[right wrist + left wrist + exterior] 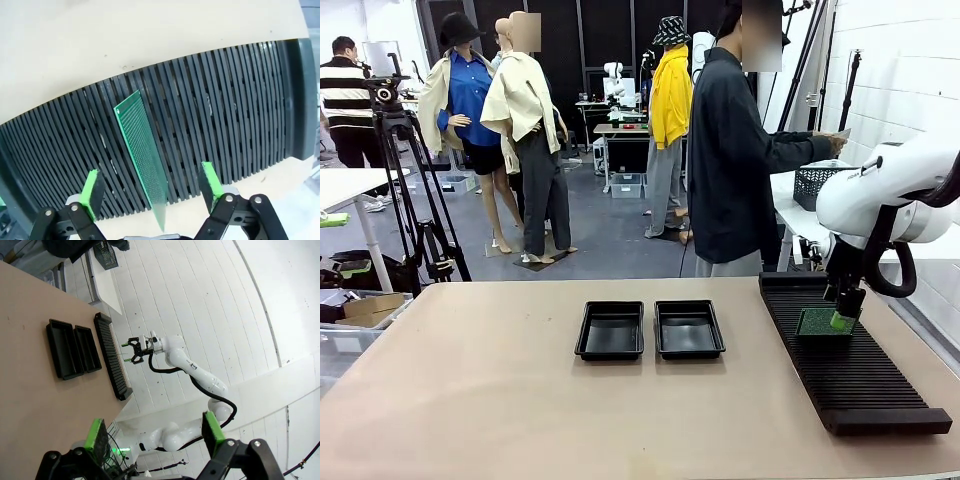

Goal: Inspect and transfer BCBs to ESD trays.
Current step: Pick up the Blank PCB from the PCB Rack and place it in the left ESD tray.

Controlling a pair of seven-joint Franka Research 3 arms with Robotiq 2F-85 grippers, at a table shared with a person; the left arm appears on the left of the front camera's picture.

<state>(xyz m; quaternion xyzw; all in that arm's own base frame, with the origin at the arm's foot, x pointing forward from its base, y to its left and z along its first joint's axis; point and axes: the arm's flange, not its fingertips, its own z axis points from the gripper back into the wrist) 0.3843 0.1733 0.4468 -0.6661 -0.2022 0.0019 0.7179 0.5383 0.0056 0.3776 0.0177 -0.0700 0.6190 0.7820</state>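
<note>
My right gripper (pixel 150 175) has room either side of the upright BCB (pixel 137 140); bare rack (pixel 225 100) slots flank it, open table (pixel 150 40) beyond

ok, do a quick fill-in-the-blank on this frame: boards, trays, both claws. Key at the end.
1. The slotted rack holds exactly ___ BCB, standing on edge.
2. Both ESD trays are ___.
3. The right claw straddles the BCB with its jaws ___.
4. The left claw grips ___.
Missing words: one; empty; open; nothing.
</note>
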